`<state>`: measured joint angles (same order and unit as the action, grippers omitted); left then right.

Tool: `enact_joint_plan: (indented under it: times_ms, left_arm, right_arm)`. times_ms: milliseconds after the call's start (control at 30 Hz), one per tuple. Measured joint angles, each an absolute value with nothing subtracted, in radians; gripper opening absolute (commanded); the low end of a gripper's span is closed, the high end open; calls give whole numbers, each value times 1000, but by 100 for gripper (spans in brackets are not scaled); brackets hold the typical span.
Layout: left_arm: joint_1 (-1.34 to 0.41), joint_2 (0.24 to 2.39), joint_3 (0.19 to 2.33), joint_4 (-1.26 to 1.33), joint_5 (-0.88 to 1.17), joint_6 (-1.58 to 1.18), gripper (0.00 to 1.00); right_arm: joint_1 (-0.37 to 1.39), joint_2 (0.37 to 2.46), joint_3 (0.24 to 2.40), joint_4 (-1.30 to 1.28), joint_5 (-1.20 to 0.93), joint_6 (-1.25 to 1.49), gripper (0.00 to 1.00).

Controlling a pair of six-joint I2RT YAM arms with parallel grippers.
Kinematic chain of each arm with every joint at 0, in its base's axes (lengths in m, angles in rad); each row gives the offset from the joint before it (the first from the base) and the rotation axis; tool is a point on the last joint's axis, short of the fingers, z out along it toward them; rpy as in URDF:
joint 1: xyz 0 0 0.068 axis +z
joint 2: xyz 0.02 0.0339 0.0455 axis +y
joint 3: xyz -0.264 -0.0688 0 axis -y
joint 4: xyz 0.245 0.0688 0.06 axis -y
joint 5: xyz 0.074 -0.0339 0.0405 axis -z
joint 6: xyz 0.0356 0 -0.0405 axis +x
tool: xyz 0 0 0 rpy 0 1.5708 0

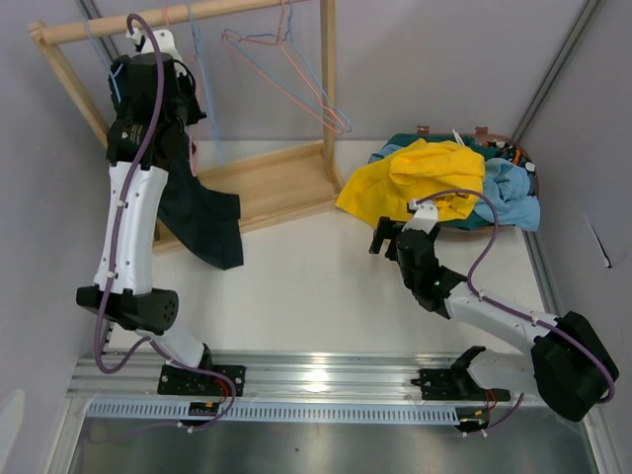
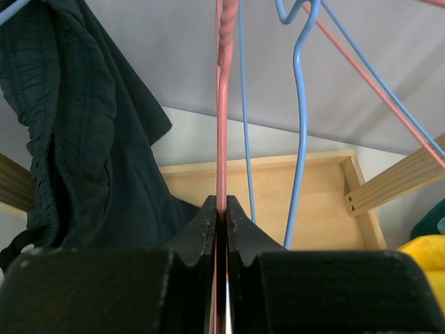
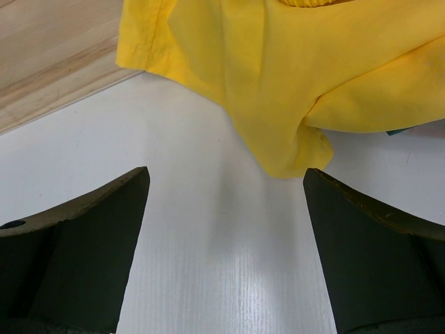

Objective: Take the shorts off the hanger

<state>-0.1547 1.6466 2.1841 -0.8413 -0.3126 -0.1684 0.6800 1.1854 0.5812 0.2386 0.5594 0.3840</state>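
Observation:
The black shorts [image 1: 207, 222] hang from the wooden rack [image 1: 197, 17] and drape onto its base; in the left wrist view they [image 2: 76, 139] fill the left side. My left gripper [image 1: 186, 99] is raised at the rack. In its wrist view it [image 2: 220, 205] is shut on a pink hanger wire [image 2: 221, 125], just right of the black shorts. The yellow shorts [image 1: 420, 178] lie on a pile at the back right. My right gripper [image 1: 387, 239] is open and empty, low over the table just in front of the yellow shorts [image 3: 278, 69].
Blue hangers [image 2: 300, 125] and a pink-and-blue pair [image 1: 296, 74] hang on the rail. The rack's wooden base [image 1: 267, 188] lies below. A basket [image 1: 464, 229] at the back right holds teal [image 1: 415, 143], light blue [image 1: 513, 193] and patterned [image 1: 506, 153] shorts.

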Motion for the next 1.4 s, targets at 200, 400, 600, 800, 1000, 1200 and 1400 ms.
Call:
enact_joint_plan:
  times_ms: [200, 400, 600, 800, 1000, 1200, 1400]
  left_arm:
    - [-155, 1578, 2138, -834, -309, -176, 41]
    - [-155, 1521, 2135, -847, -308, -182, 70]
    - [-153, 1454, 2130, -860, -342, -167, 86]
    - [-77, 1337, 2034, -847, -413, -153, 88]
    - [-62, 1308, 1993, -822, -511, -134, 88]
    - [-28, 1330, 1990, -790, -551, -111, 86]
    - [62, 1403, 2013, -787, -514, -104, 81]
  right_arm:
    - [703, 1167, 581, 233, 569, 385, 99]
    - [755, 1127, 580, 210, 598, 389, 99]
    - [771, 1120, 567, 198, 609, 388, 99]
    - [780, 1138, 564, 207, 596, 364, 99]
    - [811, 1180, 564, 216, 562, 311, 99]
    - [828, 1230, 586, 208, 558, 285, 99]
    - [839, 1294, 661, 187, 575, 281, 99]
